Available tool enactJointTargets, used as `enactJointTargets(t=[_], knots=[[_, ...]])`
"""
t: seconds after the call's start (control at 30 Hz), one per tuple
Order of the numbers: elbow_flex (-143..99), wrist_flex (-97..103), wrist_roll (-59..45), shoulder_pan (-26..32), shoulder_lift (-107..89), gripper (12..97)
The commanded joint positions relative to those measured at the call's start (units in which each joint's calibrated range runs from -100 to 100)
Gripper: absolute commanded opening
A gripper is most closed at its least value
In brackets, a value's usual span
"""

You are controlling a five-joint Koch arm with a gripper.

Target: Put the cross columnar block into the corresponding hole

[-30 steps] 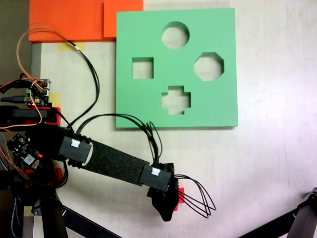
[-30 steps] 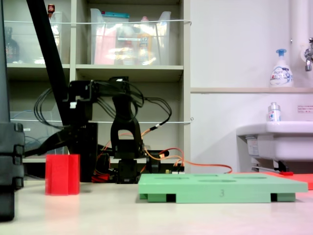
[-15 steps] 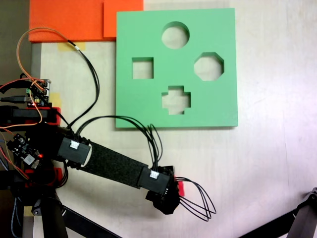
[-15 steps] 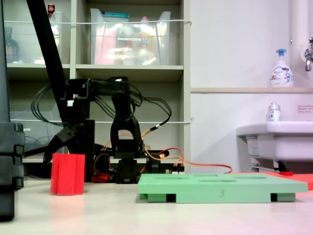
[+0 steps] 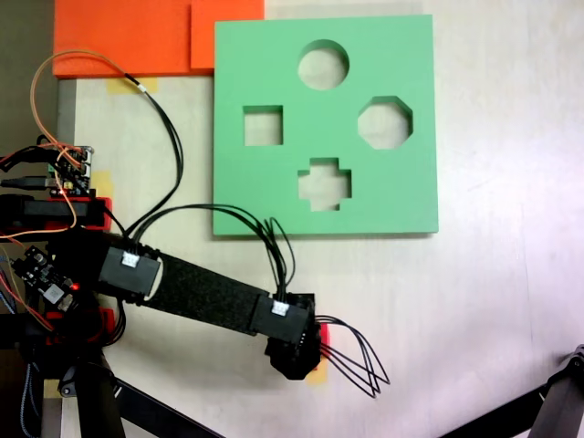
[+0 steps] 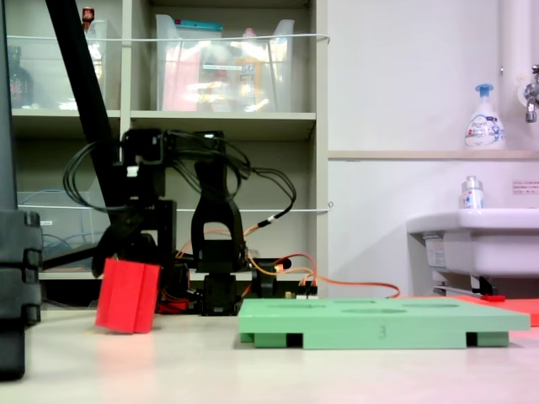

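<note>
The cross columnar block (image 6: 128, 295), bright red foam, leans to one side just above the tabletop left of the green board (image 6: 383, 322). My gripper (image 6: 126, 257) is over its top and is shut on it. From above, only a red sliver of the block (image 5: 327, 335) shows beside the black wrist, with the gripper (image 5: 306, 356) over the rest. The plus-shaped hole (image 5: 325, 183) is in the lower middle of the green board (image 5: 246, 55), well above the gripper in this view. The board's square, round and octagonal cutouts are open.
Orange foam sheets (image 5: 128, 36) lie at the upper left. Circuit boards and wires (image 5: 55, 173) crowd the arm base at the left. A dark stand leg (image 5: 547, 401) crosses the lower right corner. A black post (image 6: 17, 295) stands at the left, and a sink (image 6: 480, 236) at the right.
The block has shifted toward the board and gone from upright to tilted. The gripper has risen slightly and closed over its top; from above, the wrist has moved slightly.
</note>
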Motion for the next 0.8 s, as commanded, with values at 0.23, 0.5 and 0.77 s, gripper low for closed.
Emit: enactJointTargets(t=[0.23,0.5,0.77], knots=[[1.2,-5.9,8.4,6.3,-25.8,38.4],[3.6,-5.9,20.3,16.9,-33.3,38.5],[9.5,0.9,28.3,24.4,-20.3,38.5]])
